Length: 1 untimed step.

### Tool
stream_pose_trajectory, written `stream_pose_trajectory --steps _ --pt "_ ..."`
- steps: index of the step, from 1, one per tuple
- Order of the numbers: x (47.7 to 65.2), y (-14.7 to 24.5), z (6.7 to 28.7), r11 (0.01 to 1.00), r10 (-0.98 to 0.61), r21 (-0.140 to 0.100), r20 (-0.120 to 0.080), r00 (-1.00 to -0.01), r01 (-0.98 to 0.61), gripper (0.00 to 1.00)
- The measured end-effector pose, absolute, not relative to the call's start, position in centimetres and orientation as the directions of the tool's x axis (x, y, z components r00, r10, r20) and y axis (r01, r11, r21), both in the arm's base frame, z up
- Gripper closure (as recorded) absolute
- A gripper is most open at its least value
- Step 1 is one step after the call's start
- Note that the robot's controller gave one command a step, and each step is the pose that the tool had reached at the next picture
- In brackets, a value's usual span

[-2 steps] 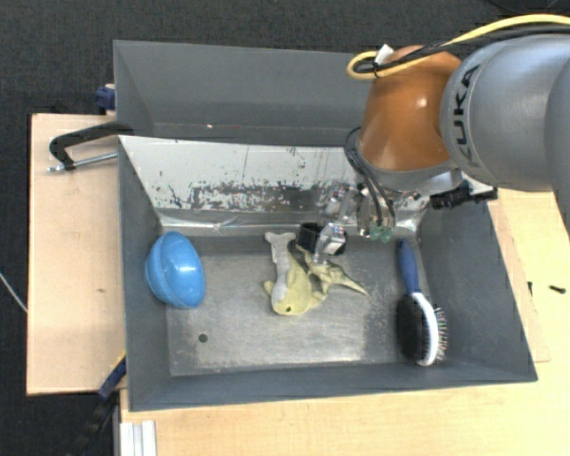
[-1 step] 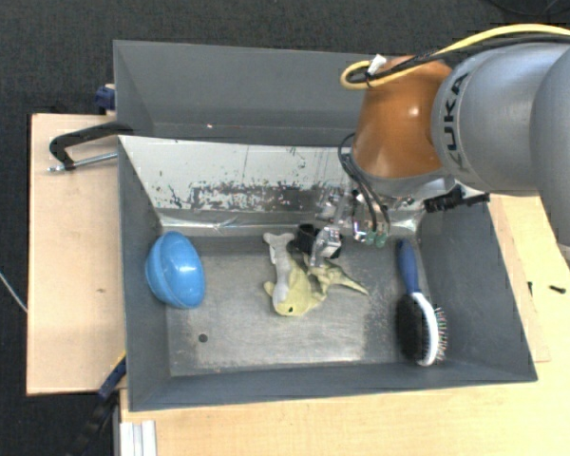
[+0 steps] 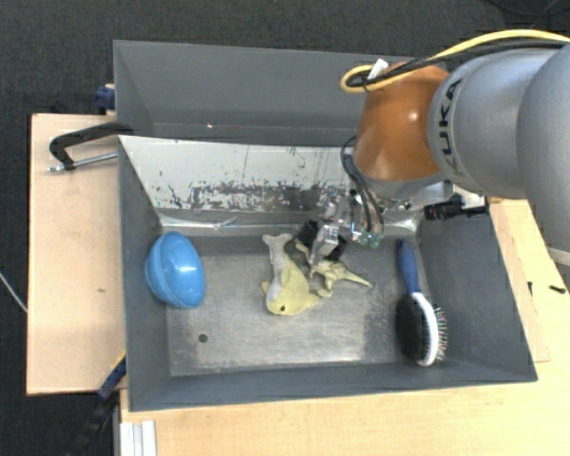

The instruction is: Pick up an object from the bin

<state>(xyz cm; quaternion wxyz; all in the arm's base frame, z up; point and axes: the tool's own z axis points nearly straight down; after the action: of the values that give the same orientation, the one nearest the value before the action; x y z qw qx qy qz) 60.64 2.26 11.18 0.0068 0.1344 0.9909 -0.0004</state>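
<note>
Grey metal bin (image 3: 247, 335): our gripper (image 3: 325, 240) hangs over the central yellow toy animal (image 3: 290, 293); its grasp we cannot tell.

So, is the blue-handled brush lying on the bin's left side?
No, the blue-handled brush lies by the right wall; the blue egg-shaped thing is at the left.

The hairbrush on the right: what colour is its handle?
The hairbrush handle is blue; camera view.
</note>
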Motion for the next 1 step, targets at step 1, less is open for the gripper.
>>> stream_pose_trajectory --steps 1 --pt "60.1 3.77 11.75 1.0 -0.031 0.001 -0.007 -0.999 -0.031 1.0"
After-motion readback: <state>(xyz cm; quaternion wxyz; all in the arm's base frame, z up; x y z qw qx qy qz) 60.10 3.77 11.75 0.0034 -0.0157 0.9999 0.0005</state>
